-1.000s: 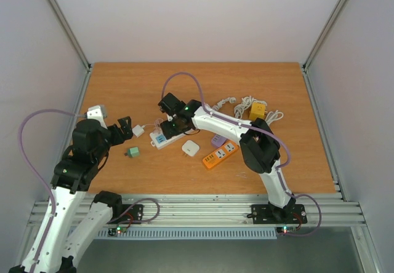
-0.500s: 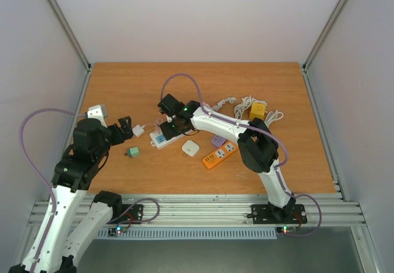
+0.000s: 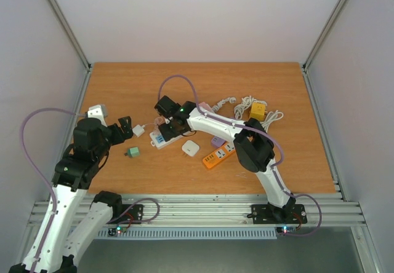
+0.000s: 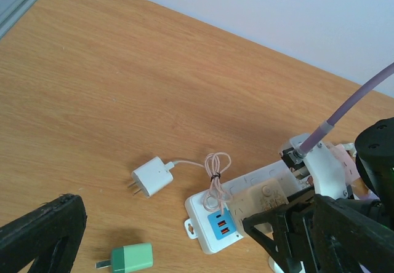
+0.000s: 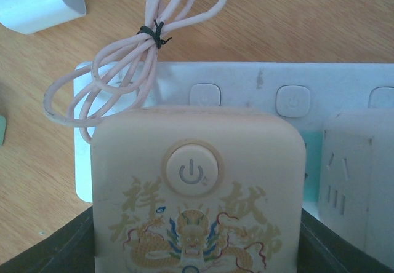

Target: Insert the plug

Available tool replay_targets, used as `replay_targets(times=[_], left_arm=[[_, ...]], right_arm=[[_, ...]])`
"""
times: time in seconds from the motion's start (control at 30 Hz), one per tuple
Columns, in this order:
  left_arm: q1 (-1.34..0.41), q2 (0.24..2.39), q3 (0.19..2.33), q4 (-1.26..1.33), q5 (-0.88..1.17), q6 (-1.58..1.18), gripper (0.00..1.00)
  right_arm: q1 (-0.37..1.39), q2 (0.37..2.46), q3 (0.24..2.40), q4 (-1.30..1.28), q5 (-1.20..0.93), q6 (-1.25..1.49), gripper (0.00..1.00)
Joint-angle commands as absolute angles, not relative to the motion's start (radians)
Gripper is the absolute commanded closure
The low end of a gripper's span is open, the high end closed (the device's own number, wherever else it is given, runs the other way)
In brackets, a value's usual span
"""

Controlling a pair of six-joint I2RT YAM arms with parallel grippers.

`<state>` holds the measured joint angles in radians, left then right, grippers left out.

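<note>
On the desk (image 3: 123, 88) lie two power strips: one white strip (image 4: 198, 214) and one orange strip (image 3: 220, 155). The right hand (image 3: 167, 124) grips one cream plug (image 5: 197, 187) directly over the white strip; whether its pins are seated cannot be told. The left hand (image 3: 126, 127) is spread wide, holding nothing. Six other adapters: corded white adapter (image 4: 151, 177), square white adapter (image 3: 190, 148), yellow adapter (image 3: 257, 109), purple adapter (image 3: 218, 140), green adapter (image 4: 131, 257), pink adapter.

Both arms (image 3: 215, 121) are white links with black joints. Left tool (image 3: 125, 128) and right tool (image 3: 166, 124) are black. A lilac cable (image 3: 26, 144) loops along each arm; a green light (image 3: 182, 109) dots the right wrist.
</note>
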<state>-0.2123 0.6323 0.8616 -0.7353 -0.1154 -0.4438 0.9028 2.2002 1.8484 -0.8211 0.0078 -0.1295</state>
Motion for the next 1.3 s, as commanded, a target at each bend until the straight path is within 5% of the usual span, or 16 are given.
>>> replay_targets(times=[0.0,0.33,0.77,0.97,1.27], left_arm=[[-0.206,0.638,0.853,-0.684,-0.110,-0.436,0.01],[-0.203,0.649,0.854,-0.683,-0.099,-0.436,0.01],[-0.202,0.757,0.868,-0.700,0.072,-0.525,0.01],[-0.202,1.013,0.775,-0.492,0.264,-0.835,0.20],[-0.185,1.468,0.848,-0.226,0.373,-0.836,0.39]], right_arm=[[0.887,2.263,1.753,-0.970,0.101,-0.110,0.65],[0.878,2.144,1.760,-0.988,0.110,-0.106,0.61],[0.873,2.136,1.723,-0.922,0.058,-0.075,0.44],[0.871,2.124,1.689,-0.860,0.048,-0.067,0.46],[0.872,2.101,1.645,-0.800,0.021,-0.037,0.54]])
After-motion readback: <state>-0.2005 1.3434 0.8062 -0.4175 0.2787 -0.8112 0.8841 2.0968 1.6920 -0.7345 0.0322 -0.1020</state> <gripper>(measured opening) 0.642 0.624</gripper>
